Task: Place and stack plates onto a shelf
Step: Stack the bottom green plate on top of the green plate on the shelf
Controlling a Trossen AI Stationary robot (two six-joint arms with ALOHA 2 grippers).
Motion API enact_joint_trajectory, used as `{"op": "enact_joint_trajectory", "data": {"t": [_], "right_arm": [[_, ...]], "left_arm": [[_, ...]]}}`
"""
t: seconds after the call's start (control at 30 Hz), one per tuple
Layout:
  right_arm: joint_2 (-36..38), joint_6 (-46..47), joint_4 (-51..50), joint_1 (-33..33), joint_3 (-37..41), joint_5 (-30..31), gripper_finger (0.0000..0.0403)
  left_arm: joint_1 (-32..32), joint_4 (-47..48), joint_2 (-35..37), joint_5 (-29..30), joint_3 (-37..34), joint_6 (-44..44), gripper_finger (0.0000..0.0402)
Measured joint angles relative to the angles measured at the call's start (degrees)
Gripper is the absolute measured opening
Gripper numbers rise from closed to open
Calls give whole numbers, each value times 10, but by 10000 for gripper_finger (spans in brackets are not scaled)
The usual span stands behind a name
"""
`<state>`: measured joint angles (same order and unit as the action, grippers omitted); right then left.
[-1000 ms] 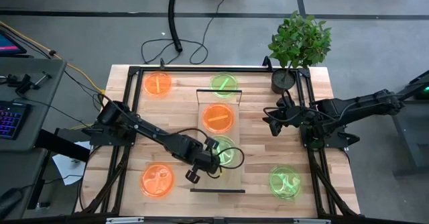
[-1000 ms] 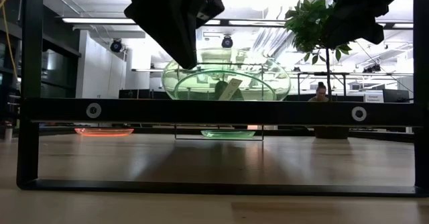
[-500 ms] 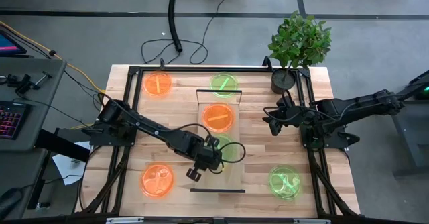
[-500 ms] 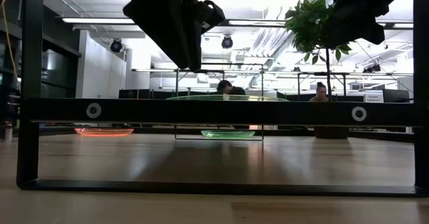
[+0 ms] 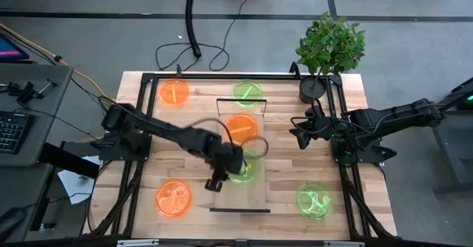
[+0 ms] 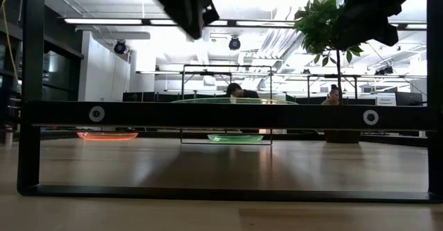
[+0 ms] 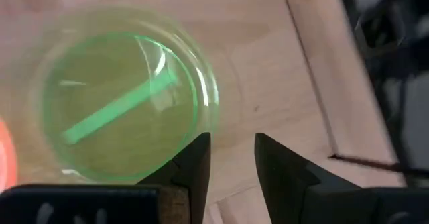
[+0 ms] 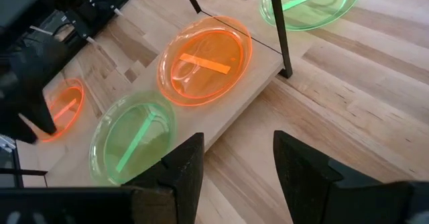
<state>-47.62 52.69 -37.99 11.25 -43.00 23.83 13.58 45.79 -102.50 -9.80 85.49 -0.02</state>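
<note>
A green plate [image 5: 247, 170] lies flat on the light wood shelf [image 5: 255, 195], in front of an orange plate [image 5: 241, 129] that also rests there. My left gripper [image 7: 231, 162] hangs open well above the shelf beside the green plate [image 7: 120, 106], touching nothing; it is raised high in the low view [image 6: 188, 6]. My right gripper [image 8: 238, 163] waits open over the table's right side [image 5: 299, 137]. Seen from table height, the green plate [image 6: 232, 100] sits level on the shelf.
More plates lie on the table: green [image 5: 246, 93] and orange [image 5: 174, 93] at the far side, orange [image 5: 174, 199] near left, green [image 5: 314, 200] near right. A potted plant [image 5: 329, 51] stands at the far right corner. A black frame [image 6: 221, 115] borders the table.
My left gripper has opened and let go of the green plate, which went from tilted up on edge to lying flat on the shelf. The gripper has then risen and rolled.
</note>
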Motion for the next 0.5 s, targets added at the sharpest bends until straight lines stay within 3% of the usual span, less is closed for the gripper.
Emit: {"op": "enact_joint_trajectory", "data": {"t": [0.1,0.23,0.5], "right_arm": [[0,0,7,0,0,-2,161],[0,0,22,0,0,-15,161],[0,12,27,0,0,-60,161]], "left_arm": [[-27,-19,43,-5,0,-27,108],[-61,-130,117,4,-24,-64,106],[-88,-457,278,49,-216,-146,106]]}}
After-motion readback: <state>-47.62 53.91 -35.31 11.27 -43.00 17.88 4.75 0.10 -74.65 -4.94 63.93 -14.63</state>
